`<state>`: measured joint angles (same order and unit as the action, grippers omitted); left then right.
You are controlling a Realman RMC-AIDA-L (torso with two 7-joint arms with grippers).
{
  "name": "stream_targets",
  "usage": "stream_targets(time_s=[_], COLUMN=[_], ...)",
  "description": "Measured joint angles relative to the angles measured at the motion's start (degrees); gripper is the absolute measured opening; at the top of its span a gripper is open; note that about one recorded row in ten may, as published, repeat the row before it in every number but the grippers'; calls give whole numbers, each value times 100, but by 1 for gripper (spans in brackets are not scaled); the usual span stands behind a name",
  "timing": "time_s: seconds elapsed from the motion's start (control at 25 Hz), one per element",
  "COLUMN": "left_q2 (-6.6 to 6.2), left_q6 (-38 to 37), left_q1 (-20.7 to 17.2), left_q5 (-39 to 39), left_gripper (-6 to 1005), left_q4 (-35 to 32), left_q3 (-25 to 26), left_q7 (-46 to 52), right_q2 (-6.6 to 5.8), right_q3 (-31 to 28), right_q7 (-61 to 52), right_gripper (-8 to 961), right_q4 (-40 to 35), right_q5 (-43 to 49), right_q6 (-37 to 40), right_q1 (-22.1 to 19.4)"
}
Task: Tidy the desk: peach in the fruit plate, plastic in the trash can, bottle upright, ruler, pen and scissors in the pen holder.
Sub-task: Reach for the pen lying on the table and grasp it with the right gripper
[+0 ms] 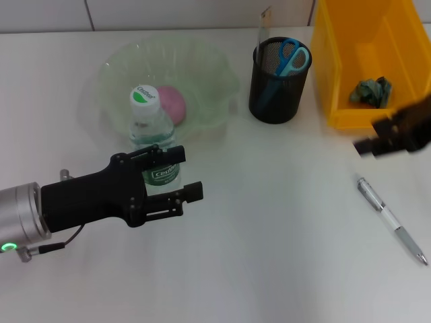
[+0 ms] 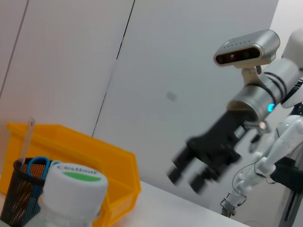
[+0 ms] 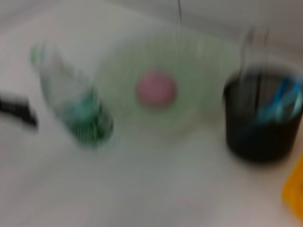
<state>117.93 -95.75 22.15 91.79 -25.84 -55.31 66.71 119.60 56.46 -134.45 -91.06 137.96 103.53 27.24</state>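
Observation:
A clear water bottle [image 1: 151,131] with a white and green cap stands upright in front of the fruit plate; its cap shows in the left wrist view [image 2: 75,184]. My left gripper [image 1: 191,173] is open, with its jaws in front of the bottle. A pink peach [image 1: 172,102] lies in the pale green plate [image 1: 209,74]. The black mesh pen holder [image 1: 279,84] holds blue scissors [image 1: 293,57] and a ruler [image 1: 264,23]. A silver pen [image 1: 392,220] lies on the table at the right. My right gripper [image 1: 377,145] hovers above and behind the pen.
A yellow bin [image 1: 337,67] stands at the back right with crumpled plastic [image 1: 372,91] inside. The right wrist view shows the bottle [image 3: 78,104], the peach [image 3: 156,88] and the pen holder [image 3: 258,127]. The white table [image 1: 269,256] stretches across the front.

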Motion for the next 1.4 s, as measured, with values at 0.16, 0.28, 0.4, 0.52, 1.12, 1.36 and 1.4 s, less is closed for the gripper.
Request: stream_targets(time_s=[0.16,0.28,0.4,0.52,1.12,1.36,1.4], left_q2=[-7,-12,-22,-34,-10,-3,-2], left_q6=[28,44,59,88,268,284,287], left_q1=[28,48,58,58,52,52,52], left_q5=[-9,-11,-12,-13,21,26,26], left_gripper=[798,798,798,798,798,798,798], left_q4=[-3,-19,-55,-74,-80,-70,-69], left_q3=[13,18,20,20,20,20,20], left_q7=[-48,-50,-52,-58,-98,-111,-111], right_q2=[11,23,26,28,28,28,28], right_q3=[1020,1725,2203,2434,2482,2512,2520], right_q7=[-1152,-1747,-2129,-2312,-2192,-2125,-2105], right_gripper=[572,572,571,571,551,388,388], right_q4=[-421,-405,-282,-21,869,1048,1055], right_q5=[1377,2149,2561,2634,2133,2085,2054], right_q6=[571,550,358,2,-1076,-1298,-1317], right_q1=[243,294,262,191,-84,-142,-147])
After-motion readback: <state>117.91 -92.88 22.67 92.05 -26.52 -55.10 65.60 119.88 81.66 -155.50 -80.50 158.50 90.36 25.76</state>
